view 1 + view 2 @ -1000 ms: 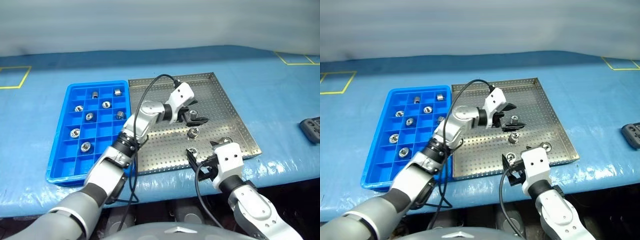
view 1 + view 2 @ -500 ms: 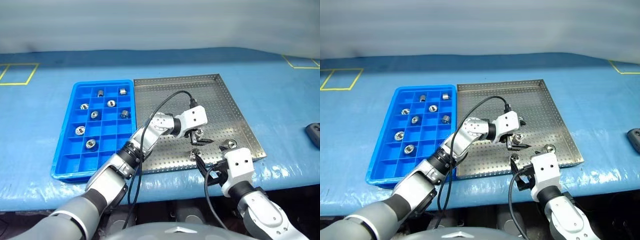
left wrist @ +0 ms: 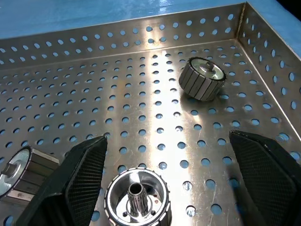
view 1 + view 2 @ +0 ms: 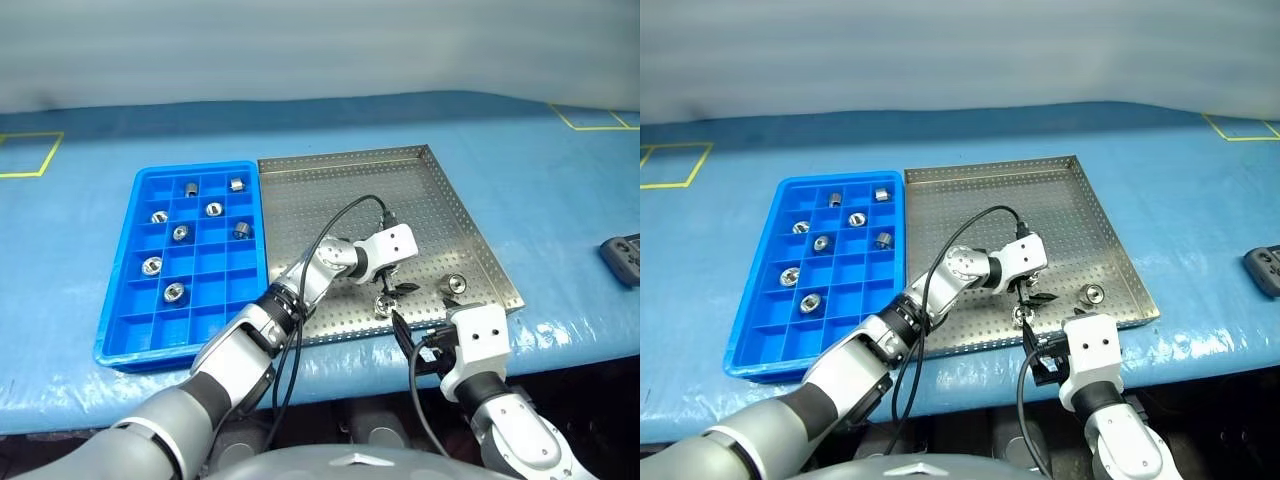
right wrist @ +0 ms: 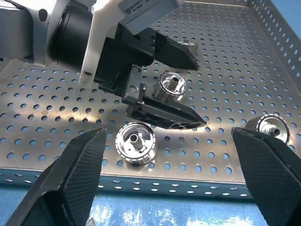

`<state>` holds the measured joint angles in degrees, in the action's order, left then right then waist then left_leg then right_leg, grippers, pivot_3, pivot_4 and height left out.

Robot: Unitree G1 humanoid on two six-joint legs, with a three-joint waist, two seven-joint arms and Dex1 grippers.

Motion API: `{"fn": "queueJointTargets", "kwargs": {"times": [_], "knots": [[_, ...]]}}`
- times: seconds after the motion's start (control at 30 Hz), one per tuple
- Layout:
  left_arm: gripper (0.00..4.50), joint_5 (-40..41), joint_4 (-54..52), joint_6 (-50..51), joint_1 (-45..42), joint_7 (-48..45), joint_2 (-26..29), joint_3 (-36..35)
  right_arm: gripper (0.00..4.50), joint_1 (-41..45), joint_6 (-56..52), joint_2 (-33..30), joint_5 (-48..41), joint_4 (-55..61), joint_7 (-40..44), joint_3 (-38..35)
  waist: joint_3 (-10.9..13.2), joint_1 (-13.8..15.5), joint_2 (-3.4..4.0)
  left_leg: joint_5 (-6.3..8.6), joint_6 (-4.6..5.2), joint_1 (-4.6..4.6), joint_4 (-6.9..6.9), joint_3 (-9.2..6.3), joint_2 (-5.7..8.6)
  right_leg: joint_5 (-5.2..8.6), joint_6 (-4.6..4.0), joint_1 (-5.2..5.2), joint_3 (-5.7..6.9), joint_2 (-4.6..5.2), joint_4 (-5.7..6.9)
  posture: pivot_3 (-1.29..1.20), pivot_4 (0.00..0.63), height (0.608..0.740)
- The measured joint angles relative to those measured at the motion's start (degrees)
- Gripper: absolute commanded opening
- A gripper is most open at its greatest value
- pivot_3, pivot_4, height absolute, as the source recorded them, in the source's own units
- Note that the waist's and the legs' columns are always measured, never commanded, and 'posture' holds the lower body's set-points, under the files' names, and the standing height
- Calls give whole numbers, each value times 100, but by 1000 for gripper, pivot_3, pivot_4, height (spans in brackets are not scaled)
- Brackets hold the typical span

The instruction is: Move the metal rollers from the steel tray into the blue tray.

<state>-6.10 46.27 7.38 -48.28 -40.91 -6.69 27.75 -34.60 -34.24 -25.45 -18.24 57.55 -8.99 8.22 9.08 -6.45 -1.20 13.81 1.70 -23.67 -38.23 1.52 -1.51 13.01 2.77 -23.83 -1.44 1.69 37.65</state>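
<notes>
The right gripper point(image 5: 164, 179) hangs at the near edge of the steel tray point(image 4: 440, 195), fingers spread wide and holding nothing; it has barely stirred. The change is all on the other side. A second ago the left gripper point(image 5: 176, 84) was poised higher and further back over the tray's middle. Now it has dropped and swung toward the near right part, and its open fingers straddle one of the metal rollers point(image 3: 136, 197) without closing on it. To my eye that is the approach finished and the pinch about to come, so this piece has not begun its trip yet.

Working outward from the near rim: a roller point(image 5: 135, 142) lies just inside the edge, close beside the left gripper's lower finger. The straddled one sits just beyond it, upright with its centre bore facing up. Off to the right, near the tray's right rim, rests a third point(image 4: 453, 286), tilted onto its ribbed side. They are bright silver, short and ring-like, with fluted flanks that should give the pads some bite, though the polished metal looks liable to skid on the perforated base if nudged.

Further left, the blue tray point(image 4: 118, 310) lies flush against the steel one, with eight rollers already sitting singly in its upper compartments. The nearest row stands free.
</notes>
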Motion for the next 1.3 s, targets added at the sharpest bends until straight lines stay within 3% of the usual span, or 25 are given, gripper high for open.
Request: {"fn": "queueJointTargets", "kwargs": {"times": [0.23, 0.33, 0.57, 0.73, 0.93, 1.1, 1.3], "knots": [[4492, -69, 457, -21, -197, 86, -3, -65, 4500, -9, 125, -82, 5, 0, -134, 28, 0, -111, -1, 0, 0, 0, 2, -1, 0, 0, 1, 0, 0, 1, -2, -284, 150, 740], [3974, -69, 547, -21, -201, 54, -7, -73, 4500, 16, 127, -93, 3, 0, -149, 40, 0, -130, -1, 0, 0, 0, 2, 0, -1, 0, 1, 0, 0, 1, -1, -283, 150, 740], [1750, -61, 547, -17, -204, -21, -9, -128, 4500, 154, 126, -101, -13, 0, -194, 39, 0, -129, 0, 0, 0, 0, 2, 1, -1, -1, 2, 0, -1, 1, -1, -263, 150, 740], [1717, 139, 31, 276, -202, -333, 19, -387, 4500, 319, 115, -175, -43, 0, -166, 34, 1, -110, -1, 0, 0, -2, 2, 2, -1, -5, 8, -2, -3, 1, 0, -204, 150, 740], [1717, 847, -1723, 1253, -151, -453, 169, -1098, 4500, 793, -138, -411, -295, 0, 94, -69, 1, -30, -1, 0, 0, 3, 2, 7, -7, -10, 16, -2, -9, -4, 7, -118, 150, 740], [1717, 1208, -3410, 1990, 298, -83, 676, -1704, 4500, 1837, -756, -467, -509, -26, 568, -1, -1, 95, 2, -1, -1, 16, 3, 7, -8, -15, 23, 2, -13, -17, 16, -12, 150, 740], [1717, 1216, -5059, 2017, 1476, 304, 1615, -2048, 4500, 3053, -1135, -571, -567, -493, 1373, 323, -1, 437, 4, -3, -4, 11, 8, -2, -12, -22, 12, -1, -5, -14, 13, 124, 150, 740]]}}
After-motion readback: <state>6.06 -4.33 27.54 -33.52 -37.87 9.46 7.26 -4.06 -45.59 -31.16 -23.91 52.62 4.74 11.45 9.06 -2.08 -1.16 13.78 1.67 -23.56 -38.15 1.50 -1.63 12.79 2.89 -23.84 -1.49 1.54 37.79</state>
